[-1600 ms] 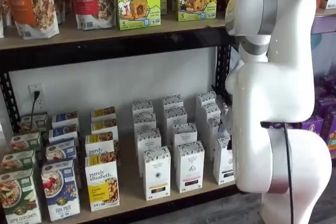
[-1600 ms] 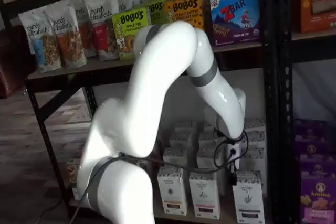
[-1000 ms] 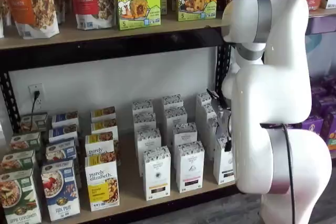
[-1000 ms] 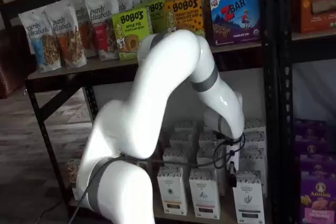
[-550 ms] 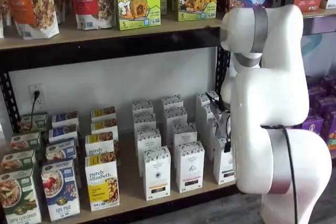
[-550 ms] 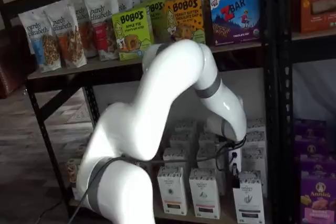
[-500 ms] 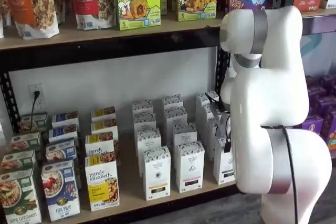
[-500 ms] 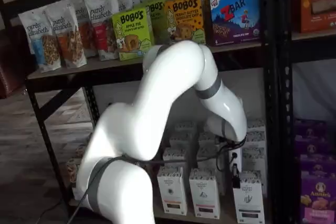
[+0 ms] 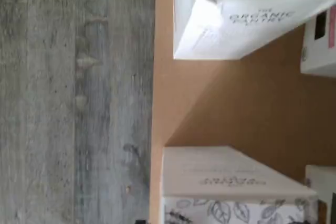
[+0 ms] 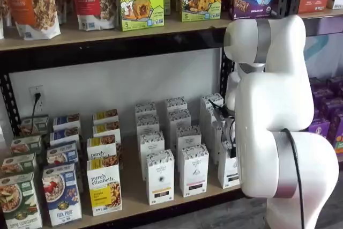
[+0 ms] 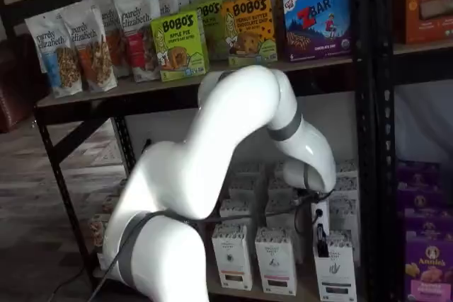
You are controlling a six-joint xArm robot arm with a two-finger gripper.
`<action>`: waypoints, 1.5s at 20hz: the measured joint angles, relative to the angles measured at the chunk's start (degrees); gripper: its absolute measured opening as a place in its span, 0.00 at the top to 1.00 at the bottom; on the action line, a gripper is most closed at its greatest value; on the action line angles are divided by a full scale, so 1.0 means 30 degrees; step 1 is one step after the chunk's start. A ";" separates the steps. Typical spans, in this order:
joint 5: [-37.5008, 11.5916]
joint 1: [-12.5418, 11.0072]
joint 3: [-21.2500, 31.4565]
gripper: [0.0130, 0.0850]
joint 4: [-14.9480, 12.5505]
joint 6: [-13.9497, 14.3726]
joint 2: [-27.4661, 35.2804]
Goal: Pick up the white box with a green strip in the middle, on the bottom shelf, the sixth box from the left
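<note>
In a shelf view I see the black-fingered gripper [image 11: 322, 244] side-on above the rightmost white leaf-patterned box [image 11: 334, 268], its grip unreadable, while the wrist view shows white leaf-patterned boxes on the pale tan wooden bottom shelf [image 9: 231, 103] beside the grey floor.

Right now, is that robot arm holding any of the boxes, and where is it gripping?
It cannot be told. The gripper is just above a white box, fingers seen side-on.

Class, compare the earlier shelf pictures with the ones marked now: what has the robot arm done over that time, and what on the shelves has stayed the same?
The arm's elbow has sunk and the gripper has come down to the top of the front right white box on the bottom shelf. Whether the fingers have closed on it cannot be told. Every box on both shelves stands where it did; nothing has been lifted.
</note>
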 joint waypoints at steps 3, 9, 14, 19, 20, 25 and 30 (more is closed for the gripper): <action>0.0373 0.0000 -0.0350 0.00 -0.1406 0.1237 0.0233; 0.0237 0.0050 -0.0622 0.00 -0.2822 0.2536 0.0705; 0.0256 0.0007 -0.0849 0.00 -0.3104 0.2745 0.1019; 0.0118 -0.0017 -0.0958 0.17 -0.2620 0.2291 0.1114; 0.0145 -0.0017 -0.1001 0.17 -0.2569 0.2244 0.1127; 0.0423 -0.0014 -0.1242 0.28 -0.2364 0.2052 0.1123; 0.0662 -0.0032 -0.1387 0.28 -0.2587 0.2220 0.1028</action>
